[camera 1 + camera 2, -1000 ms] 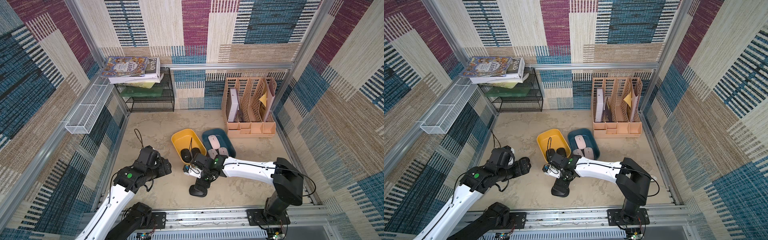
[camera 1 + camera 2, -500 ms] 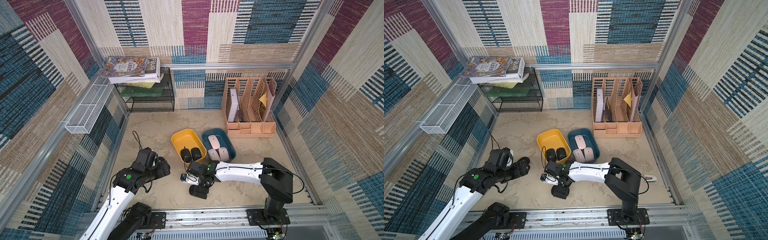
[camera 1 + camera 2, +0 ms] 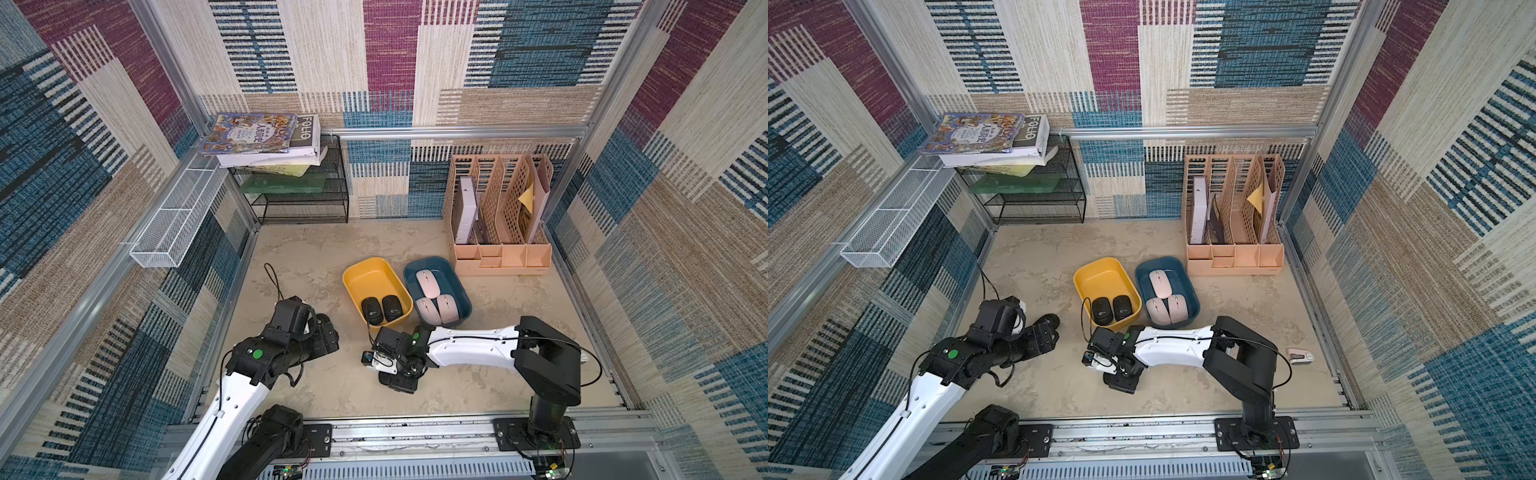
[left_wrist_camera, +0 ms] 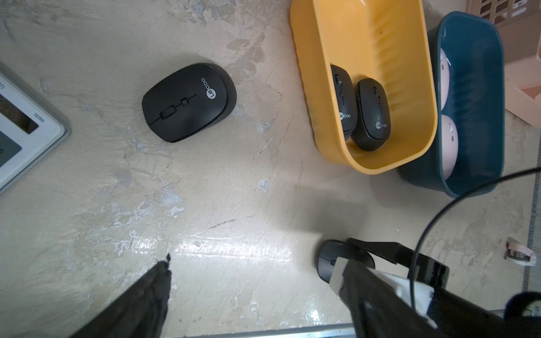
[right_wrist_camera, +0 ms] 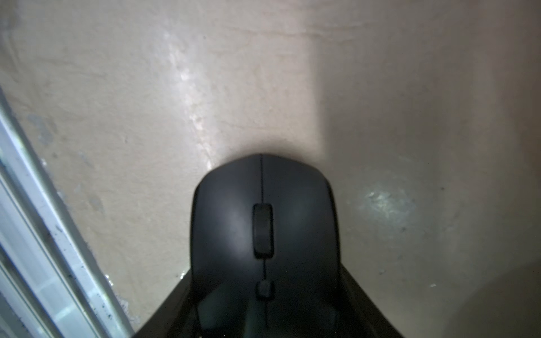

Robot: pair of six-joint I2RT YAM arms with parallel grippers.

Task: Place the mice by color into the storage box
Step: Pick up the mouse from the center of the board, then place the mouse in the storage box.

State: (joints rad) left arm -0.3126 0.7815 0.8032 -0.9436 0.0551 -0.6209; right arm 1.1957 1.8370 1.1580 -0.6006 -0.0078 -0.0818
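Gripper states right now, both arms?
Left gripper: open, holding nothing.
Right gripper: closed on the black mouse.

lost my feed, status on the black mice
Left gripper open, hovering. Right gripper straddling black mouse on table, grip unconfirmed. Wrist cable loops by yellow bin.

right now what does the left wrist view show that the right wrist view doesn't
Only the left wrist view: a loose black mouse, the calculator, the yellow bin with two black mice, the blue bin with pink mice, and the right gripper seen from outside.
Only the right wrist view: a close look at the scroll wheel of the mouse between its fingers.
Both: that mouse and the table.
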